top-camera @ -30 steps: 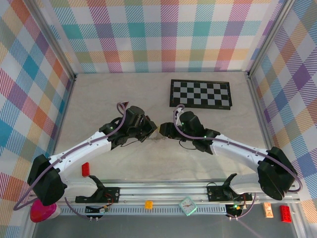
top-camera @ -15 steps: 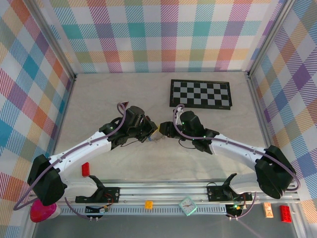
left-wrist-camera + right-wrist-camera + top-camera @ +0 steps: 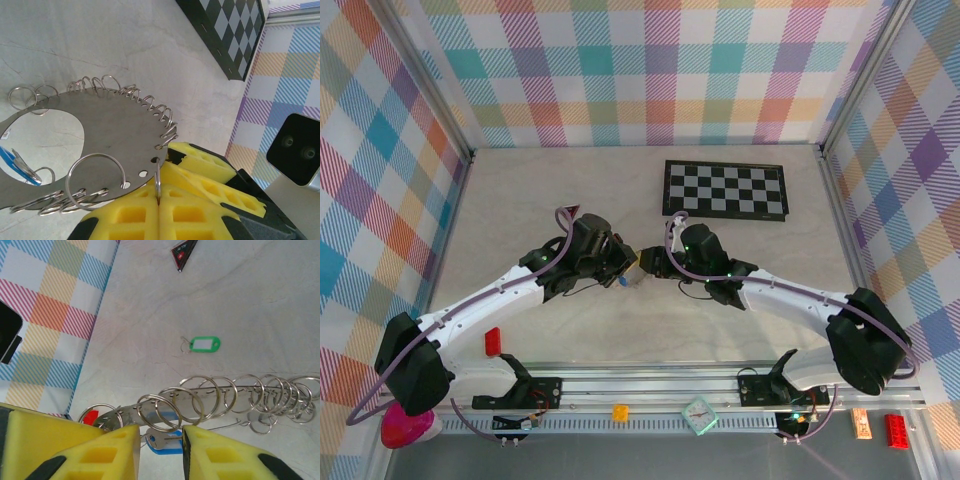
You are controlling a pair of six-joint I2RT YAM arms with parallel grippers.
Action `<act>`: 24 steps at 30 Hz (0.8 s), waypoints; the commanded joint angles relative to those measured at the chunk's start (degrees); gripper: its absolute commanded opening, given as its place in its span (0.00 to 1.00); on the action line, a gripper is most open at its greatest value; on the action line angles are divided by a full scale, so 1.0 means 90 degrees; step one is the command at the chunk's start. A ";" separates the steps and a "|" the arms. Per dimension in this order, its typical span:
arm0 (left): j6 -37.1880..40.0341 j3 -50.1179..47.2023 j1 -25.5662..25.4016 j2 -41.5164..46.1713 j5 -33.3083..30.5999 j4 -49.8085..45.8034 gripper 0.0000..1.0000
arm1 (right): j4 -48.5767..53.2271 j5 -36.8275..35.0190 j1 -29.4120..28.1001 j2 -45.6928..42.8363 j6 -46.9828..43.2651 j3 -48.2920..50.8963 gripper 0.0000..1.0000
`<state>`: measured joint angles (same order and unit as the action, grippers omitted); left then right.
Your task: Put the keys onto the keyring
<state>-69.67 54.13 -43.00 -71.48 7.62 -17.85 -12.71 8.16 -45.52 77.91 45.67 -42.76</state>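
Observation:
The keyring [image 3: 100, 125] is a flat grey metal loop with several wire rings through holes along its edge. My left gripper [image 3: 159, 200] is shut on one small wire ring at the rim and holds the loop well above the table. In the right wrist view the keyring [image 3: 128, 415] shows edge-on. My right gripper [image 3: 161, 432] stands open, its yellow pads on either side of a wire ring without touching it. The blue-headed key [image 3: 165, 445] lies under the loop between those pads. The green key [image 3: 205, 344] tag lies loose on the table beyond. From above, both grippers [image 3: 620, 268] [image 3: 645, 265] meet mid-table.
A checkerboard [image 3: 725, 189] lies at the back right. A dark red triangle [image 3: 182, 252] sits far beyond the green key tag. A red block [image 3: 492, 342] lies by the left arm near the front rail. Plaid walls close in three sides.
My right gripper has barely moved and its jaws have narrowed around the wire ring. The left gripper has held its grip almost still.

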 commanded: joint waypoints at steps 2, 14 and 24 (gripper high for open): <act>-0.0081 -0.0085 -0.0053 0.0194 0.0141 0.0157 0.00 | -0.0518 0.0240 0.0008 -0.0022 -0.0132 0.0110 0.24; -0.0013 -0.0190 -0.0044 0.0265 0.0063 0.0157 0.00 | -0.0896 0.0421 0.0121 -0.0057 -0.0201 0.0402 0.11; 0.0348 -0.0173 -0.0046 0.0284 0.0001 0.0114 0.00 | 0.0967 0.0089 0.0410 -0.0931 -0.0745 0.0603 0.28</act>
<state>-67.90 52.95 -43.00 -70.30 7.84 -17.52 -10.50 10.33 -42.92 71.85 41.95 -38.13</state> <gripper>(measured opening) 0.045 0.269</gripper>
